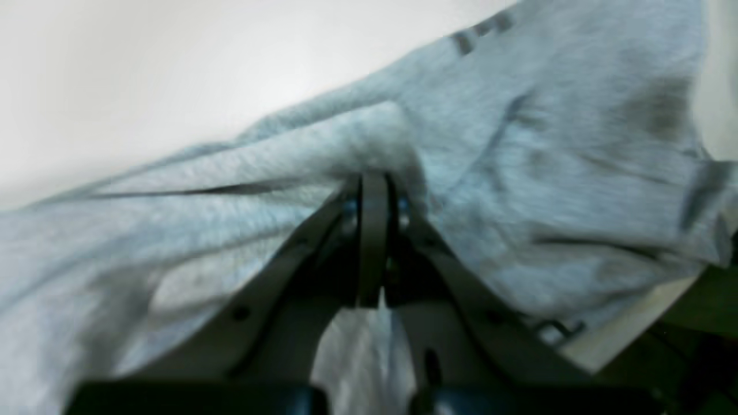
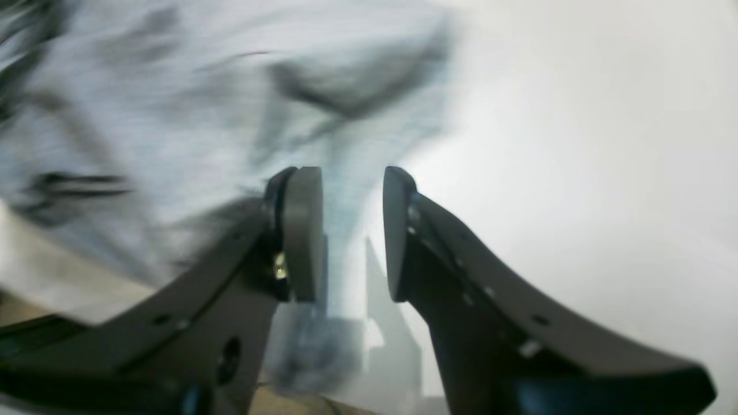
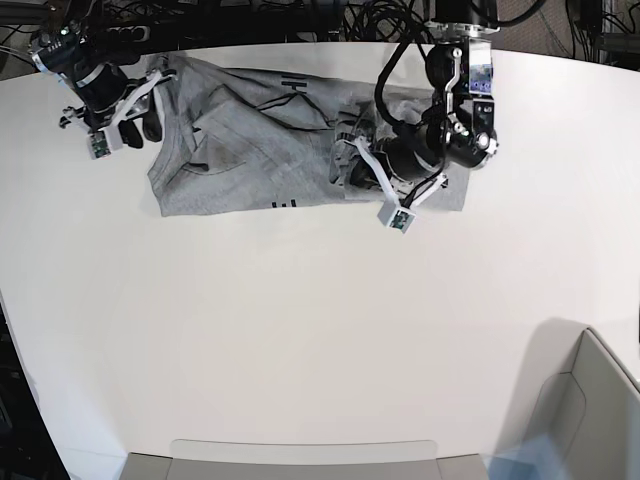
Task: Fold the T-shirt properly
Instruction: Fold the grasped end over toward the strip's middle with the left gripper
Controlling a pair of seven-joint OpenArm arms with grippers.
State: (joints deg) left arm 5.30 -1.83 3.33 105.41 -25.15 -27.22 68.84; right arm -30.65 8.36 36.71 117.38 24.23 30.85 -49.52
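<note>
Lying: T-shirt (image 3: 250, 150) spread crumpled across far part of white surface (image 3: 300, 340), long way running left-right in base view, w/ bunched folds near middle and right end.
Colour: heather grey, ribbed-looking knit close up in left wrist view (image 1: 519, 144).
Lettering: bits of black block print visible, one near top edge, another at lower hem in base view; too partial to read.
Shape: left end flatter w/ sleeve-like flap turned over; right end gathered into a lump.
Left hand (image 1: 373, 190): clenched on a pinch of T-shirt cloth, fabric humped up over fingertips; on right side of base view (image 3: 350, 165), at bunched right end of shirt.
Right hand (image 2: 351, 230): released, jaws apart w/ gap between pads, nothing clamped; grey cloth (image 2: 173, 115) blurred behind and left of it; in base view (image 3: 150, 105) sits at shirt's left end near far-left corner, contact w/ cloth can't be told.
Surface: plain white, matte, soft shadows under both arms; rounded edge at far left.
Room: black cables and dark frame (image 3: 250, 15) along far edge behind surface; grey bin-like box (image 3: 590, 410) at near right corner; light grey panel (image 3: 300, 460) along near edge.
Blur: both wrist views smeared, fine detail lost.
</note>
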